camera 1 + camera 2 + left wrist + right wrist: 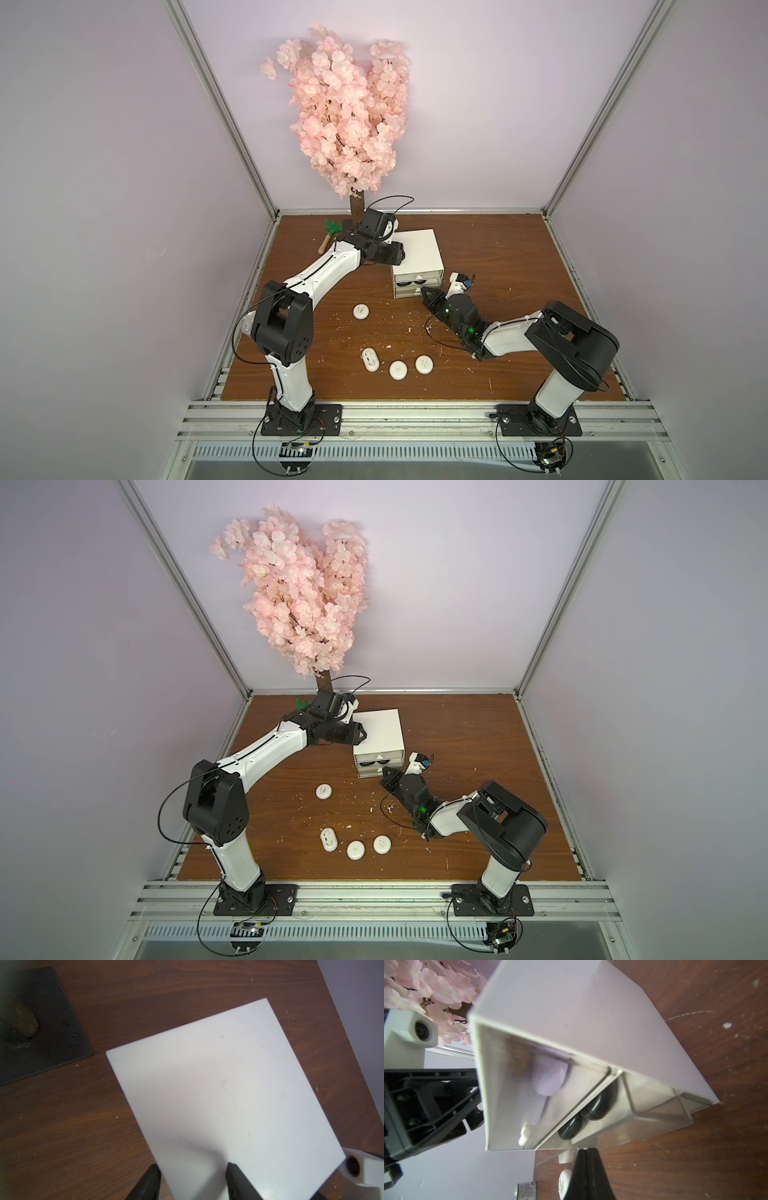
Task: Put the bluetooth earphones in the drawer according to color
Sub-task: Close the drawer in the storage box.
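Nearest: four white earphone cases (398,369) loose on the table (519,257). Next, right gripper (424,291), jaws closed, tip at the drawer cabinet (415,249) front; cannot tell if it pinches a handle. Black cases (598,1105) in the middle drawer, a lavender case (548,1078) in the top one. Left gripper (193,1180), jaws parted, straddles the cabinet's top edge.
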Robot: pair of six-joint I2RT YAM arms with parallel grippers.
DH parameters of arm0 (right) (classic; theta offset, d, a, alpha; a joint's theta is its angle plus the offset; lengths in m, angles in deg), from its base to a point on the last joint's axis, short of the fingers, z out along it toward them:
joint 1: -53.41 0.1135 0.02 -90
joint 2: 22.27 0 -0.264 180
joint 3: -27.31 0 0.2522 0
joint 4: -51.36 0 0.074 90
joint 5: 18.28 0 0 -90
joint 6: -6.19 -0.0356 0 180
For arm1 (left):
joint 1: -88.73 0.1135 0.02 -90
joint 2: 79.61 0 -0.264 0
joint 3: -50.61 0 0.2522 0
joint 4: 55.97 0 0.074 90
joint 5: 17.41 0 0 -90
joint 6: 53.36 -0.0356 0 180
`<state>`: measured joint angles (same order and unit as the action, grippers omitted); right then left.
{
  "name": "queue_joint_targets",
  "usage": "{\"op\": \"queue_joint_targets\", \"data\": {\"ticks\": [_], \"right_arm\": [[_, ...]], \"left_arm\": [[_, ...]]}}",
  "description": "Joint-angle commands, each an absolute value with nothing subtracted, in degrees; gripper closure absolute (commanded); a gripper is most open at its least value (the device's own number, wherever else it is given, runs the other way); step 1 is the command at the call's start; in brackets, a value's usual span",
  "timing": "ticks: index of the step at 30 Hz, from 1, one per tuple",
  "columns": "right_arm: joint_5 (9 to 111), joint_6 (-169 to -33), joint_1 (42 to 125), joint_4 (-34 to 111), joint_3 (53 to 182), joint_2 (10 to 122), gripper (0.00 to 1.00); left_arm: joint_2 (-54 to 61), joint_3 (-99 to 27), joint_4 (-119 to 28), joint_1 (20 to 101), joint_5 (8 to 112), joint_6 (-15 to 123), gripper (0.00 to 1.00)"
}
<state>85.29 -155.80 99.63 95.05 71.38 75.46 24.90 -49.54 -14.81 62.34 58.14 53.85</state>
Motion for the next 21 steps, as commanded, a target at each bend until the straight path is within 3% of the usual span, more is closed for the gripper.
{"op": "queue_joint_targets", "data": {"ticks": [1, 21], "right_arm": [[86.8, -156.8, 99.3, 98.9, 72.9, 76.2, 1.0], [88.2, -160.3, 99.2, 109.5, 70.9, 80.9, 1.0]], "left_arm": [[27.7, -48.5, -9.0, 60.1, 56.8, 52.8, 0.46], [27.4, -46.5, -8.9, 60.1, 56.8, 52.7, 0.47]]}}
